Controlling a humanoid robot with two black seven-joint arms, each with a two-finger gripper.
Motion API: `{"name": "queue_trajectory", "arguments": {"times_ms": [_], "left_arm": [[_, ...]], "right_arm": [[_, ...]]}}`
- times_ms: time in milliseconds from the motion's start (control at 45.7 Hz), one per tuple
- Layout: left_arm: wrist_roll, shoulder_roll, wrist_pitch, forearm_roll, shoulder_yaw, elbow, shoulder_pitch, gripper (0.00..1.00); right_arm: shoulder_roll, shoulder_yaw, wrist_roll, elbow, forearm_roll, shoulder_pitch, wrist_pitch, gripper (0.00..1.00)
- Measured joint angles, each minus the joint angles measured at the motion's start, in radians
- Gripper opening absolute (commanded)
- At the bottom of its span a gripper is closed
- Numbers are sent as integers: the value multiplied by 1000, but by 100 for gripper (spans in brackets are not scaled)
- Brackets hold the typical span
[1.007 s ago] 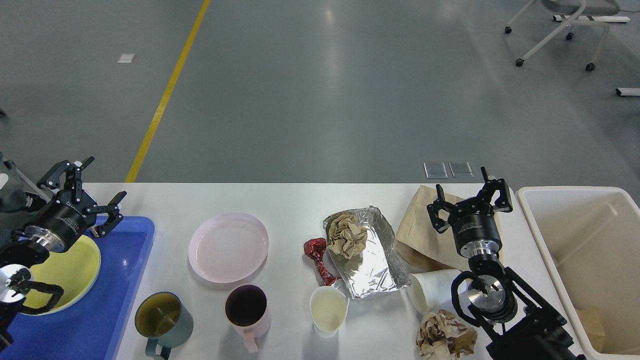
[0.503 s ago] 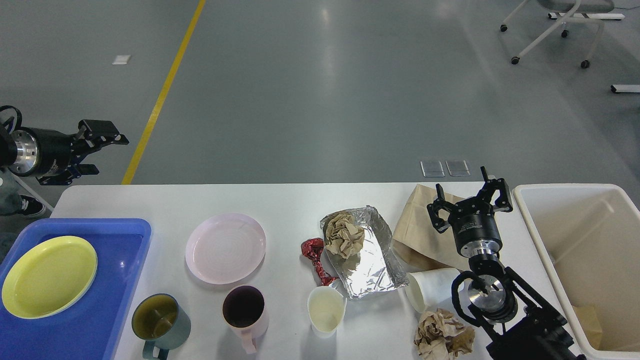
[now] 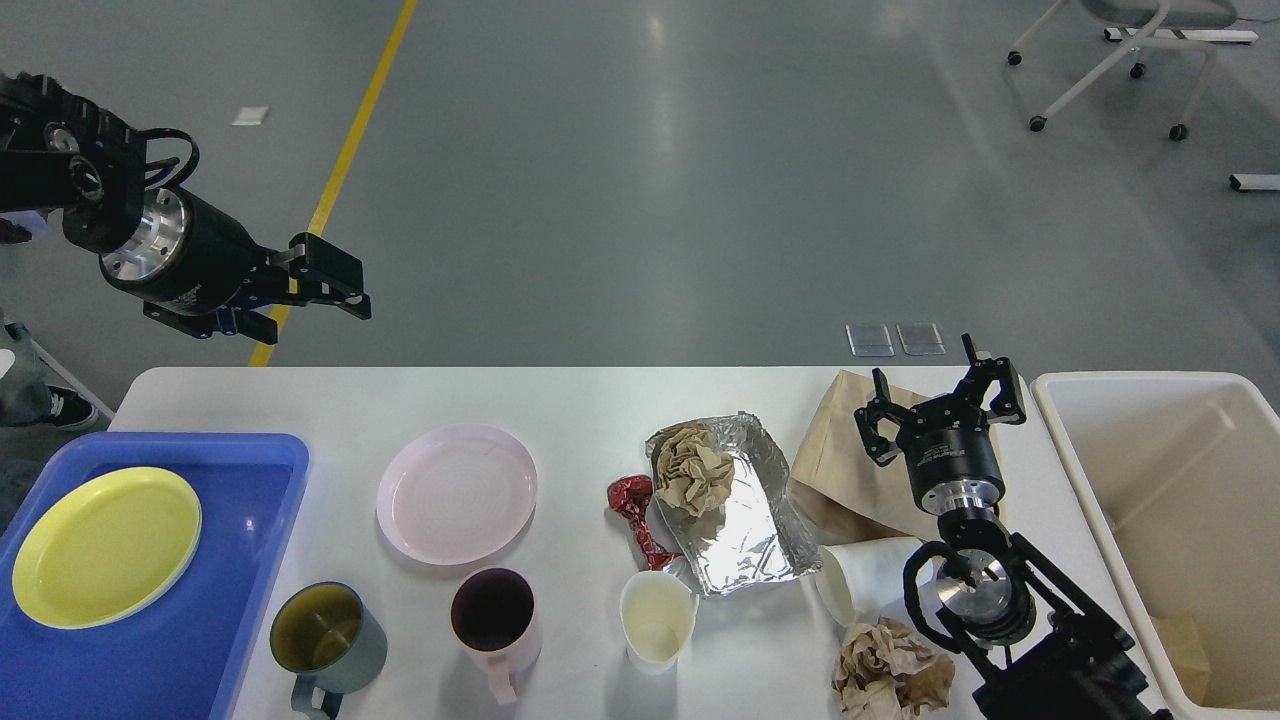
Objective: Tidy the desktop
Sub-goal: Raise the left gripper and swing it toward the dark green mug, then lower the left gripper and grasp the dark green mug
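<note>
Head view. The desktop (image 3: 580,400) is seen filling the lower half of the frame, below both grippers.

The left gripper (image 3: 325,295) is held out past the desktop's far left edge, above the floor, pointing mostly down. Its fingers are spread apart; nothing is seen in it. Below and nearer than it, a blue tray (image 3: 260,480) with a yellow plate (image 3: 105,545) is set at the desktop's left end. Below and to its right a pink plate (image 3: 457,492) is seen, with a green mug (image 3: 325,640) and a pink mug (image 3: 493,620) nearer still.

The right gripper (image 3: 940,405) is held over a brown bag (image 3: 835,465), fingers spread apart and empty. To its left lies a foil tray (image 3: 745,520) with crumpled paper (image 3: 692,470) in it, and a red wrapper (image 3: 635,515) just beside that. A white cup (image 3: 655,620) stands near the foil tray's near corner. To the gripper's right a cream bin (image 3: 1090,480) is placed. Nearer than the gripper, a tipped paper cup (image 3: 865,575) and a paper wad (image 3: 885,675) are seen.
</note>
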Motion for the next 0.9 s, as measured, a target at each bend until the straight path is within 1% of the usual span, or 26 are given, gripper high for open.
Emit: {"name": "queue_trajectory", "arguments": {"times_ms": [109,175,241,263,350,416,438,481,525,591,722,897], "left_arm": [[13,-90,-3,-65,65,-116,-113,97],[52,-141,-4,-113,92,-191,-187,97],[128,-174,-3,-178,111,-253,-256,97],[163,-183,-2,-209,118,-272,-281,97],[282,-226,4,-307,142,-329,-352,97],[347,-267,4,-363,160,-362,-407,97],[359,-278,2,-376,164,-372,-423,97],[374,-297,-4,-403,171,-396,-452,97],[380,-311,-14,-419,173,-417,-475,97],[381,-331,-38,-428,174,-434,-492,97],[379,-350,-113,-433,168,-443,-504,97],[379,-340,-134,-434,171,-441,-529,97]], "right_arm": [[0,0,0,0,0,0,0,100],[0,0,0,0,0,0,0,100],[0,0,0,0,0,0,0,100],[0,0,0,0,0,0,0,100],[1,0,0,-1,0,0,0,100],[1,0,0,-1,0,0,-1,100],[1,0,0,-1,0,0,-1,100],[0,0,0,-1,0,0,-1,100],[0,0,0,-1,0,0,-1,100],[0,0,0,-1,0,0,-1,100],[0,0,0,-1,0,0,-1,100],[0,0,0,-1,0,0,-1,100]]}}
